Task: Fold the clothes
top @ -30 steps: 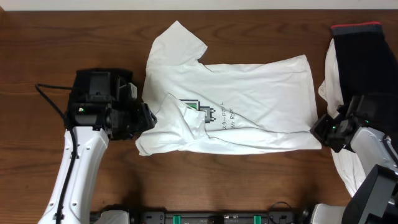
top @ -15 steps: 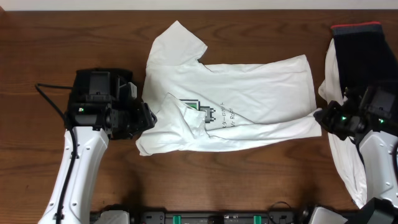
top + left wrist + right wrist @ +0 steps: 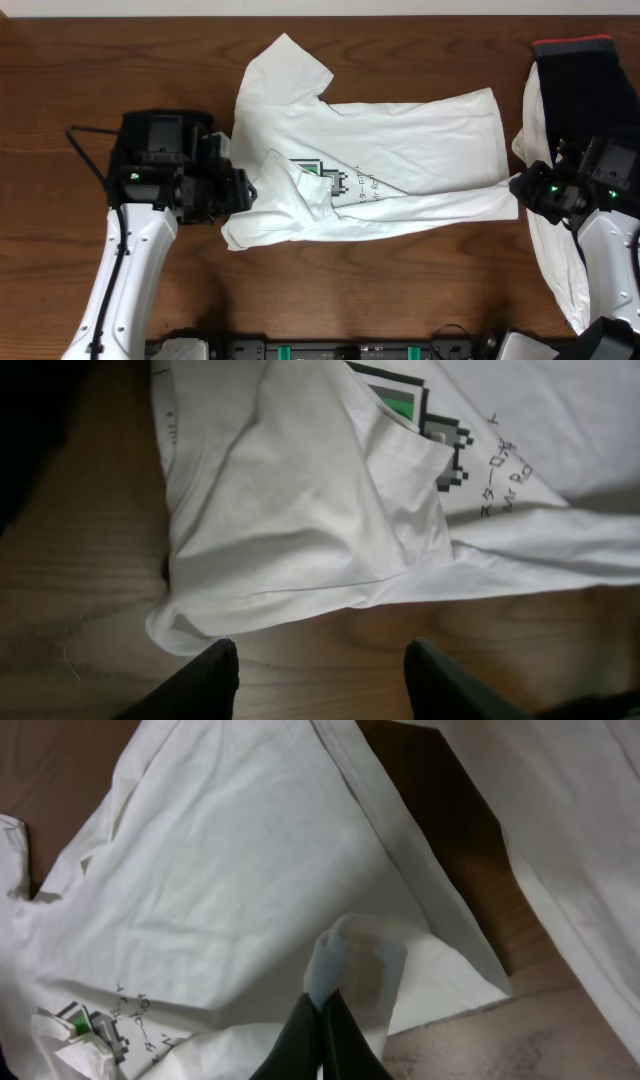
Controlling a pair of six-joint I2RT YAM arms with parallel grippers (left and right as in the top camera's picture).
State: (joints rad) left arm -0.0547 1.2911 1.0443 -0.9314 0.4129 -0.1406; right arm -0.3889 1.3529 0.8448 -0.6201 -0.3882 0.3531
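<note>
White T-shirt [image 3: 410, 150] is lying spread on the table [image 3: 380, 290]; right gripper [image 3: 322, 1008] is pinching its hem corner, jaws closed on cloth; left gripper [image 3: 320, 660] is hovering by the sleeve, jaws parted, gripping nothing

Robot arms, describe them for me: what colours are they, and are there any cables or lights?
The left arm and right arm have smooth white rounded shells. Each ends in a boxy black wrist housing with a small green light. A thin black cable loops beside the left one. The left gripper and right gripper have black fingers.
</note>
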